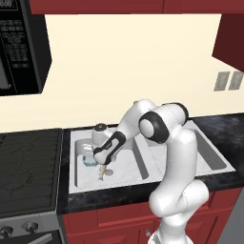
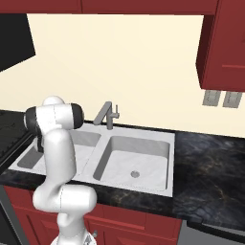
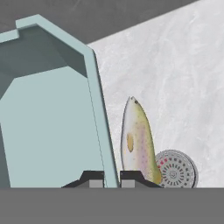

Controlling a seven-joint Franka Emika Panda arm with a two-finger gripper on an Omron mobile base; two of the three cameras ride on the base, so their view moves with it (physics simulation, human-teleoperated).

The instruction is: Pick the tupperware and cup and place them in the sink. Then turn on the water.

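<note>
Two basins in the sink (image 1: 219,164), light grey, set in black speckled counter (image 2: 210,162); arm reaches down into the basin that sits left in the left base view. Gripper (image 3: 111,178) low in that basin, jaws nearly closed, pinched on the thin side wall of the tupperware (image 3: 48,131); in the hand view one fingertip sits inside the wall, the other outside, rim edge running up between them. Tupperware pale blue-grey, translucent, shallow w/ thick rim; in the left base view it shows as a small bluish patch (image 1: 88,161) at the basin's left side, just beside the hand. Can't tell whether its base rests on the basin floor or hangs just clear. Fish (image 3: 138,142), tan-green w/ speckles, lies on the basin floor just beside the tupperware wall, on the outer side; edge of its body overlaps the round drain (image 3: 177,169). In the left base view the fish (image 1: 101,171) sits right below the hand, next to the drain. Faucet (image 2: 107,115) grey, stands behind the centre divider, spout angled toward the arm's basin. Other basin (image 2: 136,158) has its own drain. Stove (image 1: 28,167) left of sink, microwave (image 1: 21,47) above it, red cabinets (image 1: 109,217) below the counter.
</note>
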